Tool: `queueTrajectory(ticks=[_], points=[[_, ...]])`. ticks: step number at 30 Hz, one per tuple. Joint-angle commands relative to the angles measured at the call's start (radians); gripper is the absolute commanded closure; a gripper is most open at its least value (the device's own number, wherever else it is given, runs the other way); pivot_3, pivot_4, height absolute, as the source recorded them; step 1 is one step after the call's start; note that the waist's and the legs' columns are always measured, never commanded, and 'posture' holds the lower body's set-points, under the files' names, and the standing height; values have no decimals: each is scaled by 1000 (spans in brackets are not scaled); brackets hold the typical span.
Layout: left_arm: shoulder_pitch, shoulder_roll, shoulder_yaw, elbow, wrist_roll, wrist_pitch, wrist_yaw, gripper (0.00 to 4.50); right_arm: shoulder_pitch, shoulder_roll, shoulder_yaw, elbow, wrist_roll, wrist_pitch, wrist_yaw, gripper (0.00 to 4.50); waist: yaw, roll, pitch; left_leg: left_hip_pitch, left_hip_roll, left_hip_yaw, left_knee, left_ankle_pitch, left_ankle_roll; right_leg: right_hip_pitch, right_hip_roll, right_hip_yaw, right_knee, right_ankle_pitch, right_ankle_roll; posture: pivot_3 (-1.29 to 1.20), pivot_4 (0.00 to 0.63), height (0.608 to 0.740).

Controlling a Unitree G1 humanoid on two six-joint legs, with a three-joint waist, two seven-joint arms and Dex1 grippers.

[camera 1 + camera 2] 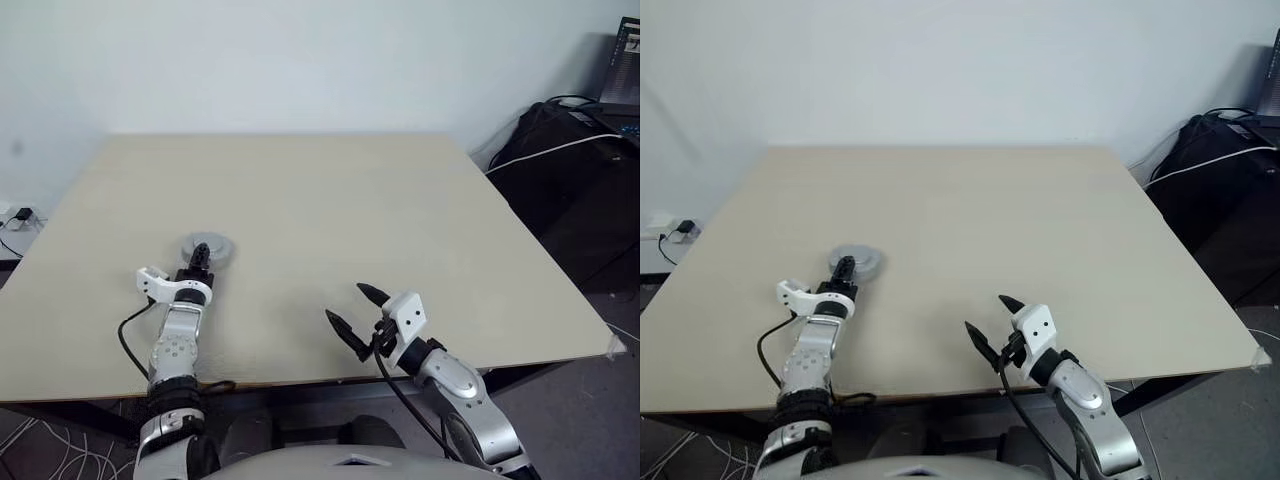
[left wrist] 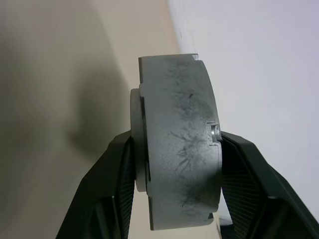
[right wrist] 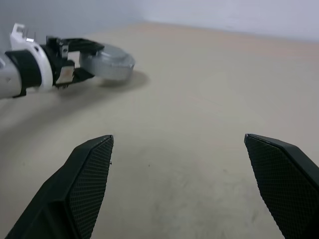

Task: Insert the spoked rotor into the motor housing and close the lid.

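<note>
1. While my left gripper (image 1: 203, 254) clamps the closed motor housing (image 1: 209, 249) edgewise just above the table (image 1: 400, 220), releasing early could drop or roll it.
2. My right gripper (image 1: 357, 305) hangs spread and empty, too far off to catch.

Motor housing (image 2: 179, 144): matt grey metal w/ dark scuffs; end effector fingers (image 3: 89, 174): black textured pads; table (image 1: 350, 210): smooth matt beige.

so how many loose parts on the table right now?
None. A grey round assembly is just above the table's near-left part, clamped across its thickness by the left gripper. Any rotor or housing inside it is hidden.
</note>
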Motion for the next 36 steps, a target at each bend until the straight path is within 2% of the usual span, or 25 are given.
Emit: queueTrajectory(ticks=[1,11,18,19,29,36], points=[[-82,25,23,10,33,-16,-7,2410,-5,3,-18,-23,1,6,7,0,-1,0,0,0,0,0,0,0,0,0,0,0,0,0,0,0,0,740],[-124,29,16,67,196,7,115,2410,0,5,-18,-34,-7,34,4,0,-1,-1,-2,1,0,0,0,0,0,2,0,0,0,0,0,0,0,740],[-89,28,32,36,234,39,159,116,-6,8,-15,-38,-10,55,6,0,-2,0,-3,2,0,0,0,0,0,1,-2,0,0,2,0,0,0,740],[-77,28,32,20,236,49,164,23,-7,9,-15,-38,-10,58,7,0,-3,0,-4,2,0,0,0,0,-1,1,-3,0,0,2,0,0,0,740],[108,40,-7,-223,259,222,220,23,-10,15,-15,-44,-10,86,9,0,-9,1,-6,3,0,0,-2,0,-1,1,-6,2,0,1,-1,0,0,740],[283,152,-161,-368,396,349,152,23,-18,18,-7,-43,-6,109,23,0,-17,8,-14,6,0,1,-5,0,-1,1,-6,3,0,1,-1,0,0,740]])
